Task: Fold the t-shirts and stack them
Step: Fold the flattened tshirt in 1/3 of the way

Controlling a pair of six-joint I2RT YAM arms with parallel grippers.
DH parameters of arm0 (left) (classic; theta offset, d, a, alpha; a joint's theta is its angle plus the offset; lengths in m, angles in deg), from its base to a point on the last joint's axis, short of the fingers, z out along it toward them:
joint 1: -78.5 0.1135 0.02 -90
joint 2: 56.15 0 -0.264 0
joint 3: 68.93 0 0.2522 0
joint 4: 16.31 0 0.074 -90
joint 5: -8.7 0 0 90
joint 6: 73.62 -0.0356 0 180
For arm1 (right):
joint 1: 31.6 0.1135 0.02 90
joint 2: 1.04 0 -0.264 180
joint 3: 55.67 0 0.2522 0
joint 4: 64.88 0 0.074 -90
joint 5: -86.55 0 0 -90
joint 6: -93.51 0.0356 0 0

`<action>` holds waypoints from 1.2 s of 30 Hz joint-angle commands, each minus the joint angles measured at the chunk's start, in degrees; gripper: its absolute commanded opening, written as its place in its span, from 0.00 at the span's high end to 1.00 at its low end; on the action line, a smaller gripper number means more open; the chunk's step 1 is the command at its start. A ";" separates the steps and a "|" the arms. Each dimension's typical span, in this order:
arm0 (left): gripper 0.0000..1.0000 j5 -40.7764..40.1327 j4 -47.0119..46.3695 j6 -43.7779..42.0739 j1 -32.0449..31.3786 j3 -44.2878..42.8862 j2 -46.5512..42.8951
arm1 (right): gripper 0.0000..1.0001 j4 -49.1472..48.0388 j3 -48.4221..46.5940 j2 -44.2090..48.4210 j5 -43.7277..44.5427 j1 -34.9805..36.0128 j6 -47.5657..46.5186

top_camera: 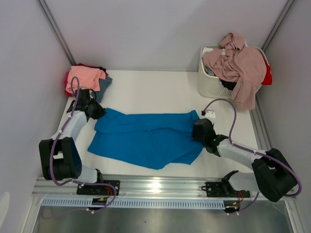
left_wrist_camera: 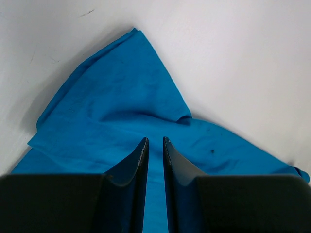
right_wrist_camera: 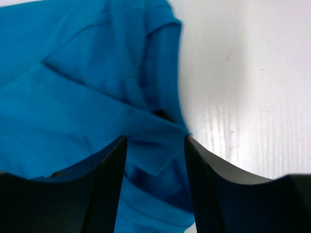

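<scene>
A bright blue t-shirt point(top_camera: 146, 138) lies spread across the middle of the white table. My left gripper point(top_camera: 98, 112) is at the shirt's far left corner. In the left wrist view its fingers point(left_wrist_camera: 138, 165) stand a narrow slit apart with blue cloth point(left_wrist_camera: 116, 102) below them, and the left gripper point(left_wrist_camera: 155, 141) is holding nothing. My right gripper point(top_camera: 196, 129) is low over the shirt's right edge. In the right wrist view the right gripper point(right_wrist_camera: 155, 138) is open over a folded sleeve point(right_wrist_camera: 146, 131), holding nothing.
A pile of folded shirts, salmon pink point(top_camera: 86, 76) on top with slate and red beneath, sits at the far left. A white slatted basket point(top_camera: 208, 82) at the far right holds a mauve-pink shirt point(top_camera: 240, 68) draped over its rim. Grey walls close in both sides.
</scene>
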 commanded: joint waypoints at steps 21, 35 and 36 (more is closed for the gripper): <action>0.79 2.31 -3.81 1.50 -1.38 1.57 -2.28 | 0.97 -10.38 5.96 6.44 -12.80 -8.55 2.38; 0.78 2.57 -4.16 1.15 -1.47 1.74 -2.28 | 0.41 -8.00 5.61 6.00 -10.86 -8.46 2.11; 0.78 2.75 -4.33 1.15 -1.38 1.83 -2.28 | 0.41 -8.35 5.79 5.91 -10.86 -8.46 2.29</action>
